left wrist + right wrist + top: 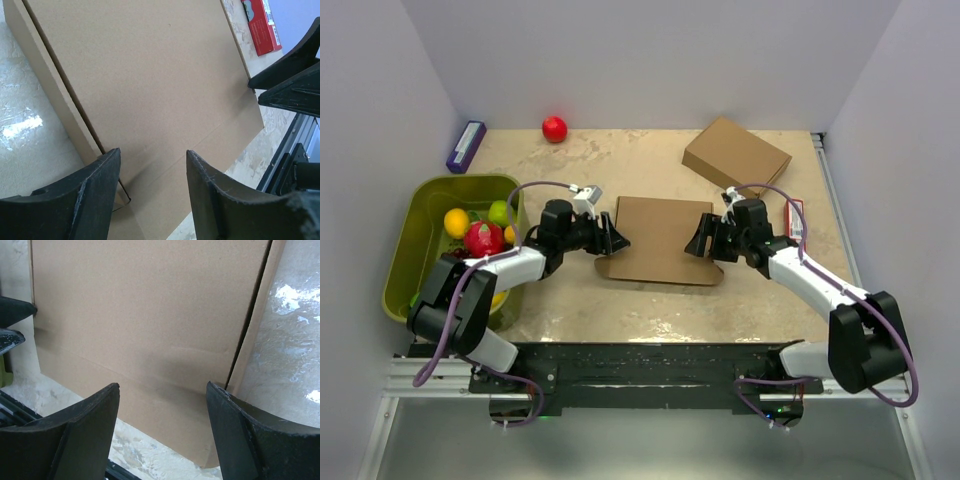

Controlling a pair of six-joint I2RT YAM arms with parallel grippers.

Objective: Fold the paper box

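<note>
The paper box point(660, 240) lies on the table as a formed brown cardboard box with raised side walls, its lid folded over and the lid's front flap still untucked. My left gripper point(617, 238) stands open at its left edge, with nothing between the fingers. My right gripper point(699, 240) stands open at its right edge, also empty. In the left wrist view the paper box point(150, 75) fills the frame beyond my left gripper point(152, 152), and the right gripper's fingers point(290, 80) show at the far side. In the right wrist view the paper box point(150, 305) lies under my right gripper point(162, 385).
A second, formed brown carton point(736, 155) sits at the back right. A green bin point(420, 215) with fruit stands at the left. A red ball point(554, 128) and a purple box point(466, 145) lie at the back. A red packet point(796, 220) lies right of the right gripper.
</note>
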